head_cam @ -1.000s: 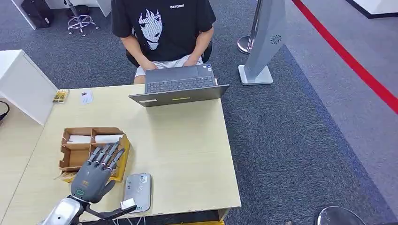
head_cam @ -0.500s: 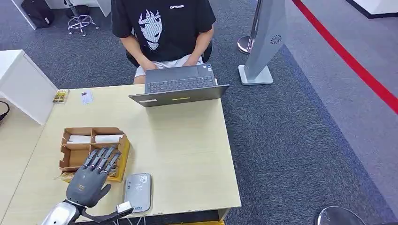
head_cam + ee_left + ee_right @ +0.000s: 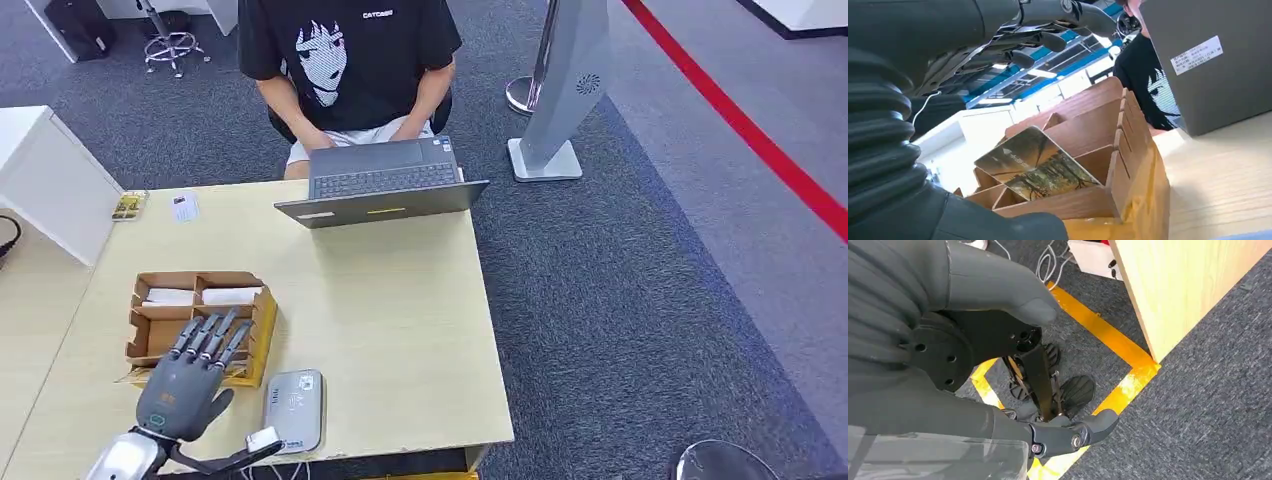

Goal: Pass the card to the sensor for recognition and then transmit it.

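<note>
Spreading across the lower left and middle of the head view, the pale wooden table (image 3: 400, 330) leaves plenty of bare room between the laptop (image 3: 385, 185) at its far edge and the near edge by the robot. A person (image 3: 350, 60) sits behind the laptop, so any pass across has to clear its raised screen. The cardboard organiser (image 3: 165, 315) sits on the table's left part, split by thin dividers into compartments, and the grey sensor (image 3: 293, 410) lies flat just beside it, close to the near edge.

The left hand (image 3: 190, 375) hovers over the organiser's near side with its fingers (image 3: 212, 335) stretched apart, holding nothing. The right hand (image 3: 998, 355) hangs beside the table above the carpet, fingers loosely apart and empty.

The card (image 3: 1035, 167) leans tilted in a near compartment of the organiser, its printed face up. It looks light, thin, stiff and glossy, so likely slippery; pinching its raised upper edge seems best. The dividers crowd it closely, so lifting it straight up and out looks safest before swinging over to the sensor.
</note>
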`<state>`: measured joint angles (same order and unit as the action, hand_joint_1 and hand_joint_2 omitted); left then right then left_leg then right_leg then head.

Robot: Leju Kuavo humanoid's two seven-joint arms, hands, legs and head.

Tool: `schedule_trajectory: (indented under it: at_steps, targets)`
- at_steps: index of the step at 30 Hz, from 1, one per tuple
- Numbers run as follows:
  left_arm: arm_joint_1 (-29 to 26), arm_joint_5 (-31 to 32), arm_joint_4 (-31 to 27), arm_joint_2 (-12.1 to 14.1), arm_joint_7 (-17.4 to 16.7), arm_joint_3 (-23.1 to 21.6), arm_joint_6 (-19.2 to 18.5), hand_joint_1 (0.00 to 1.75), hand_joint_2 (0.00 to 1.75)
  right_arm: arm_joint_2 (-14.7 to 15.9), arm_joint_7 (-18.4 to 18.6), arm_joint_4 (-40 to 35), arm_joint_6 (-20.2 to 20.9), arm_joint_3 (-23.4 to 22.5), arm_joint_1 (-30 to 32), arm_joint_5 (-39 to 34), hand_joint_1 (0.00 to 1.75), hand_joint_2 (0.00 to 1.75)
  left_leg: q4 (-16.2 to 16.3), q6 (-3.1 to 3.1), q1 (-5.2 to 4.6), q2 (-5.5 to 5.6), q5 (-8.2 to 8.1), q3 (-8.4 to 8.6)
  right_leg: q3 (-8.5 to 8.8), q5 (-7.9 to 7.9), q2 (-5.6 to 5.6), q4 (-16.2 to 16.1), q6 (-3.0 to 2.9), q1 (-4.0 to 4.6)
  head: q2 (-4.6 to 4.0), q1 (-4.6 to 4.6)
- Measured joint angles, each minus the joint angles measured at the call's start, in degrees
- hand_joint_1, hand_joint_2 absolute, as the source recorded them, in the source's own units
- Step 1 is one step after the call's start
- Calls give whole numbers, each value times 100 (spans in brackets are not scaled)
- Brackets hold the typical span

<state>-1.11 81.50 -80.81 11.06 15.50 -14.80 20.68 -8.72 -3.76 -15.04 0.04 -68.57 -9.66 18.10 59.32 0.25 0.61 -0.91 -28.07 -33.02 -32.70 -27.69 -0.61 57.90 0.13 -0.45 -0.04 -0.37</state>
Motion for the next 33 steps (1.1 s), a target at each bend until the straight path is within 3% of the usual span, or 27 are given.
schedule_trajectory:
  at_steps: [24, 33]
  targets:
    - [-18, 11, -28, -20, -2, 13, -24, 0, 175, -7, -79, 0, -98, -2, 11, -72, 0, 175, 0, 0, 0, 0, 0, -1, 0, 0, 0, 0, 0, 0, 0, 0]
    - [-63, -149, -20, -11, 4, 231, -138, 0, 175, -11, -88, -4, -98, -4, 32, -57, 0, 175, -1, 0, 0, 0, 0, -1, -1, -1, 0, 0, 0, 0, 0, -2]
